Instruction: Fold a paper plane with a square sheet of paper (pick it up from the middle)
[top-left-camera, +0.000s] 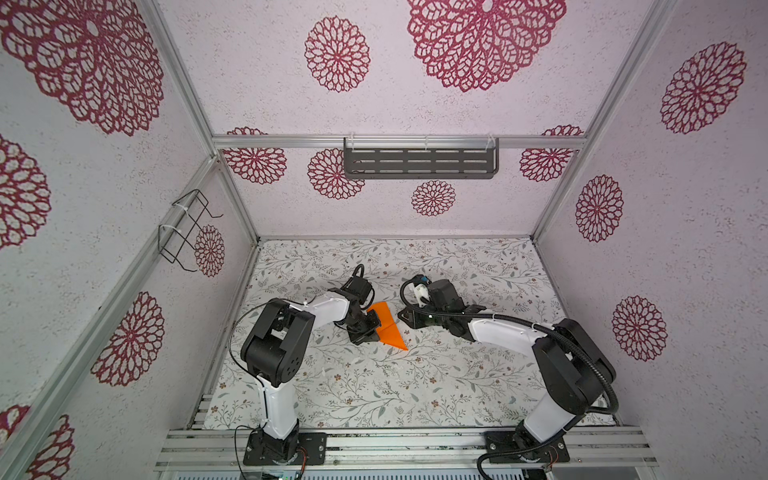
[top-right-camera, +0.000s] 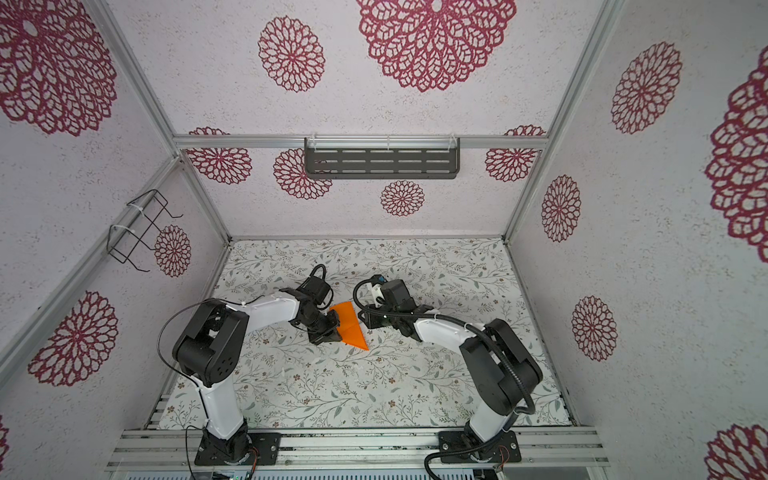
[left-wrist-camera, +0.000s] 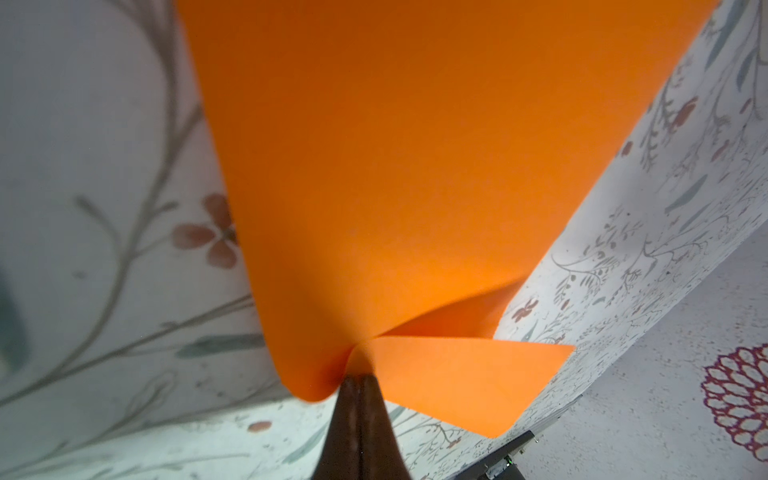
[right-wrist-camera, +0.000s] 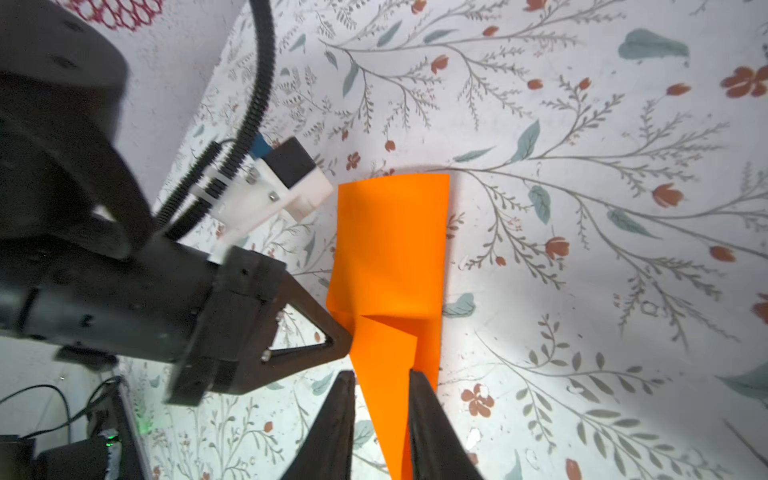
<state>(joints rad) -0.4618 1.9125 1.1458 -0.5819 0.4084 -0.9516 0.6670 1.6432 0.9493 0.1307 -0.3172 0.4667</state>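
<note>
Floral-printed tabletop (top-left-camera: 374, 395), white walls (top-left-camera: 685, 257) stamped with red rosettes, one slotted shelf (top-left-camera: 421, 175), one wire rack (top-left-camera: 183, 231). One orange paper plane (top-left-camera: 388, 326) sits mid-table. Two grippers: left gripper (left-wrist-camera: 359, 380) pinches its edge; right gripper (right-wrist-camera: 382, 384), jaws parted, hovers beside it.

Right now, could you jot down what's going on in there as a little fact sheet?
Object: orange paper, folded to one sharp point
Where: middle of the floral table
Left pincer: shut, pinching the paper's edge
Right pincer: open, tips in the air beside the paper
</note>
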